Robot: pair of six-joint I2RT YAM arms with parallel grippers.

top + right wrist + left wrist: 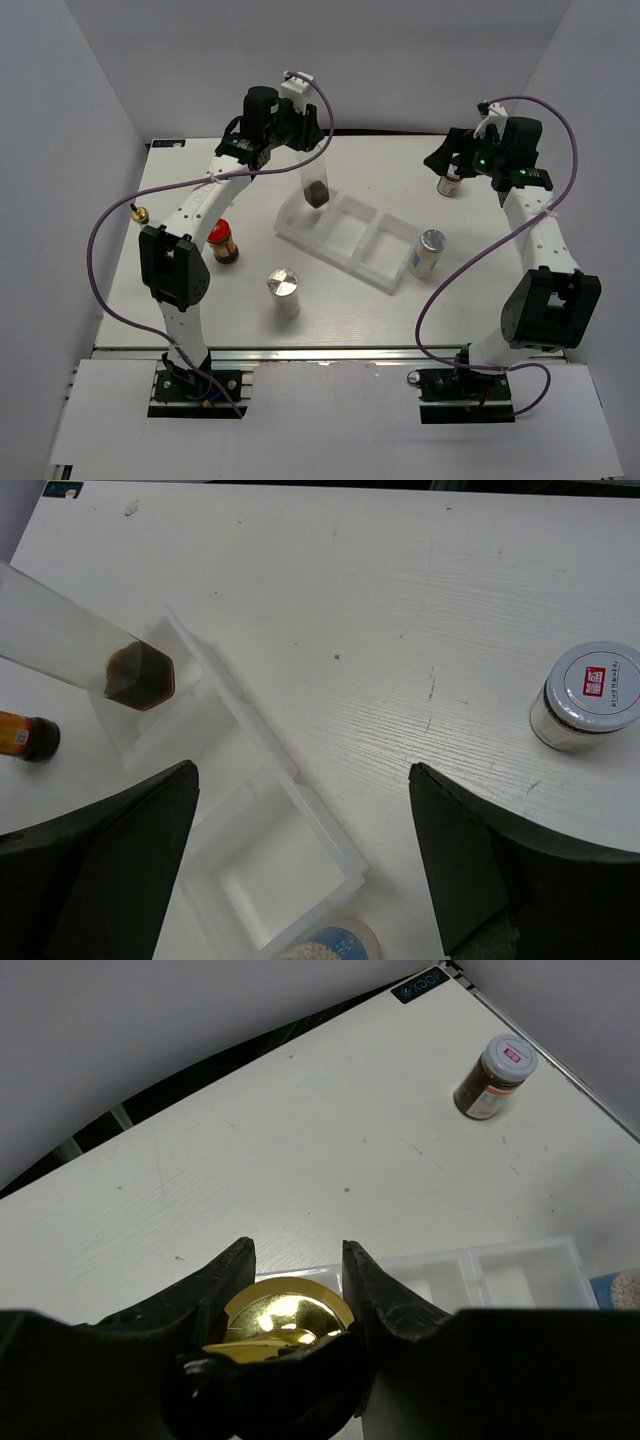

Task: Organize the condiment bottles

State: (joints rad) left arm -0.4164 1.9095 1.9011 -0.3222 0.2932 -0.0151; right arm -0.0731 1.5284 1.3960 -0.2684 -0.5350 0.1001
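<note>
My left gripper (298, 135) is shut on the gold pourer top (288, 1318) of a tall clear glass bottle (316, 182). The bottle leans, and its dark-filled base (140, 675) sits in the left compartment of the white tray (335, 257). My right gripper (445, 160) is open and empty above the far right of the table. In the right wrist view (302, 770) the small white-lidded jar (592, 693) stands outside its right finger. The jar also shows in the top view (449, 184). A second tall bottle's gold top shows at the far left of the table.
A red-lidded jar (223, 241) stands left of the tray. One silver-capped shaker (283, 291) stands in front of the tray. Another shaker (428, 252) stands at the tray's right end. The middle and right tray compartments hold nothing. White walls enclose the table.
</note>
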